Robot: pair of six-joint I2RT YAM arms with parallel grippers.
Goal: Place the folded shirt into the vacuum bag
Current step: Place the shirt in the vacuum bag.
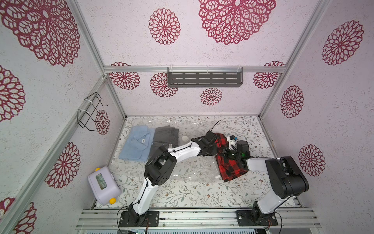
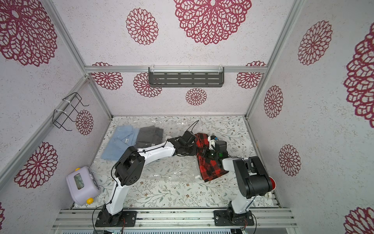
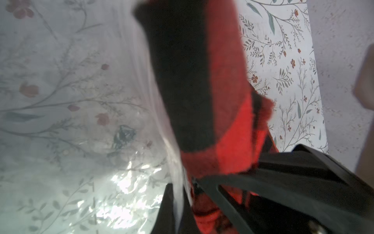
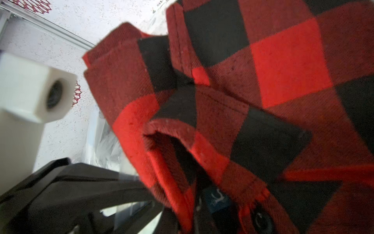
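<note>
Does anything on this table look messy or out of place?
Yes. The red plaid shirt is rumpled and slanted at the mouth of the clear bag, gripped by the right pincer, not neatly folded. The blue shirt and grey shirt lie flat and tidy.

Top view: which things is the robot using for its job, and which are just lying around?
For the job: red checked shirt, vacuum bag.
Just lying about: purple box, wire rack, grey wall shelf.
</note>
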